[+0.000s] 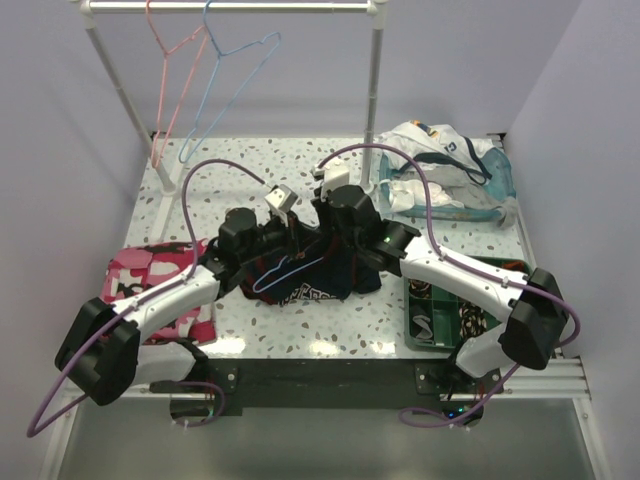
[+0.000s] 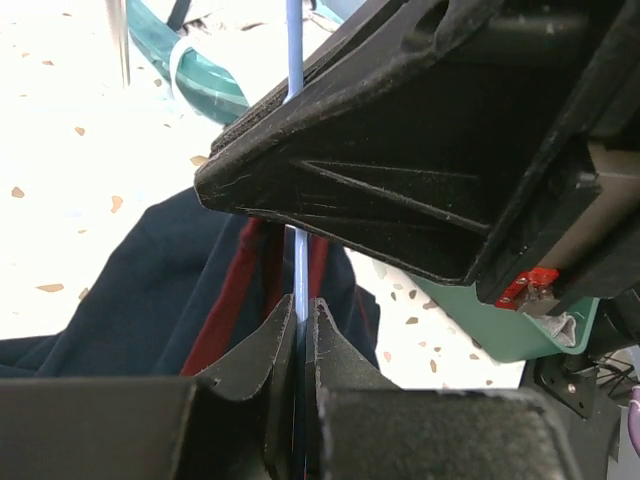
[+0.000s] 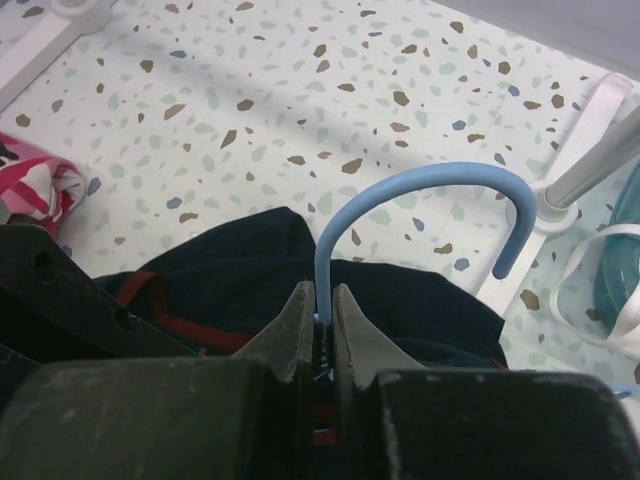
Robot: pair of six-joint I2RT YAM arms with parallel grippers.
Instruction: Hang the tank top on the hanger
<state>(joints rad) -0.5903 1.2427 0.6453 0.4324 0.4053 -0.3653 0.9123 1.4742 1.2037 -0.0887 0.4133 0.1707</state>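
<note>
The tank top lies bunched on the table. The left gripper is clenched on the hanger wire. The right gripper pinches it below the hook, likely steadying it for threading.

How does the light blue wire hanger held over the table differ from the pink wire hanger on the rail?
The thin light blue wire hanger sits low, against the navy blue tank top on the table; the thin pink wire hanger hangs from the white rail. The left hand and right hand are both shut on the blue one; no hand holds the pink one. Both are triangular wire with a hook.
</note>
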